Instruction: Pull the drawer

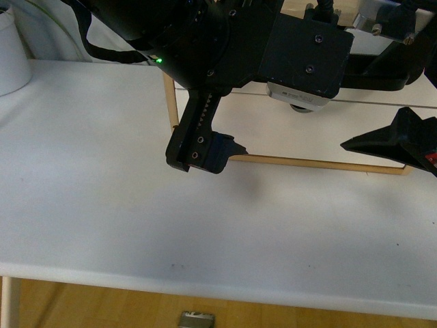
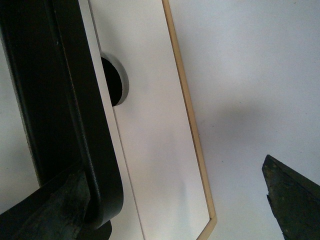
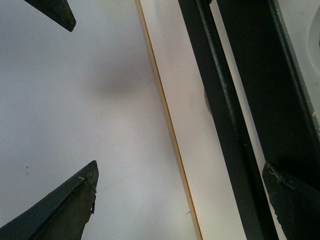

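The drawer [image 1: 287, 133] lies at the back of the white table [image 1: 102, 205], its white front framed by light wood sides [image 1: 321, 162]. In the left wrist view the drawer front [image 2: 150, 125] shows its half-round notch [image 2: 116, 82] beside the long black bar handle [image 2: 80, 100]. My left gripper [image 2: 174, 165] is open, its fingers straddling the handle's rounded end and the wood edge. My right gripper [image 3: 180, 164] is open too, spanning the wood edge [image 3: 165, 115] and the handle [image 3: 220, 125]. One right finger [image 1: 386, 140] shows in the front view, with the left gripper [image 1: 208, 156] over the drawer's near left corner.
A white round container [image 1: 10, 55] stands at the table's far left. The table's front edge [image 1: 205, 280] runs across the bottom, with wood floor and a small object [image 1: 196, 319] below it.
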You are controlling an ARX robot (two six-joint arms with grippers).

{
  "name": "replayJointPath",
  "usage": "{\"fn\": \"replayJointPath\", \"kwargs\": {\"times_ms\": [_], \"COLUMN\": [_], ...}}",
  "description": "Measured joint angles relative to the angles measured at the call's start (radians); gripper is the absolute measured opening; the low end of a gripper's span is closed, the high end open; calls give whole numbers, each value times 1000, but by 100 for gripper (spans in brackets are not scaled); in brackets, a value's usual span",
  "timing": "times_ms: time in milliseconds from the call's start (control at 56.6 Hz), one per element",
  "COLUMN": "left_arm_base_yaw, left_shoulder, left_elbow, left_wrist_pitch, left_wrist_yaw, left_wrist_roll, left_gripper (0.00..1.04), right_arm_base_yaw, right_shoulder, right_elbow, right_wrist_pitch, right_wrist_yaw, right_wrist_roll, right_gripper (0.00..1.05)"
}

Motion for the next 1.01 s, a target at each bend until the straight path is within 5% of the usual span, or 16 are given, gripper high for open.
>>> {"fn": "replayJointPath", "kwargs": {"times_ms": [1008], "left_arm_base_yaw": [-40], "left_shoulder": [-45], "left_elbow": [-19], "left_wrist_pitch": [-123], "left_wrist_yaw": [-43], "left_wrist_roll": [12], "left_gripper": [98], "right_arm_base_yaw": [-1], "right_shoulder": [-37], "right_elbow": [0], "right_wrist_pitch": [-170], "right_wrist_yaw": [-29], "right_wrist_roll": [-129], "right_gripper": [96]}}
